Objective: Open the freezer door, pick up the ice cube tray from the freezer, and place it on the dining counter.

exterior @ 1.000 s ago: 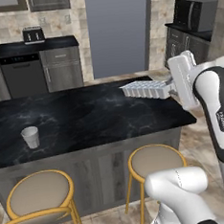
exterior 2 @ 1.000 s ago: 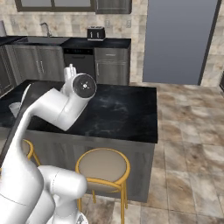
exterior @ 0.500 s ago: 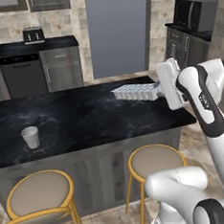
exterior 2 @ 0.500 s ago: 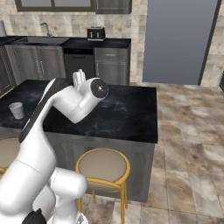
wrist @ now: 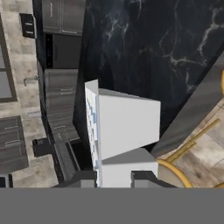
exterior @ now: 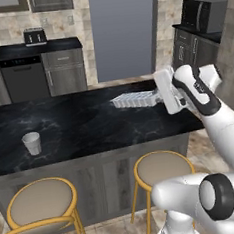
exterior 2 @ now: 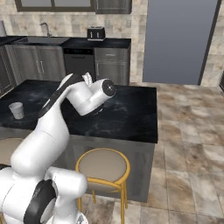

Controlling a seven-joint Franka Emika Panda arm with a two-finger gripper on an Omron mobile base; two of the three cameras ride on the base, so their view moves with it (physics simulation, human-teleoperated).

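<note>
Even, soft rendered light throughout, faint shadows, no glare, slightly coarse and blurry detail.

No readable text, labels, brands, numbers or signs anywhere in these views. Appliance fronts, cabinet doors and the black white-veined marble counter top [exterior: 89, 126] all show plain surfaces; any markings on the small dark toaster [exterior: 34, 36] at 11 o'clock are too small to tell.

Both base views overlook the dining counter [exterior: 89, 126] from behind; hand view looks closely along it.
</note>
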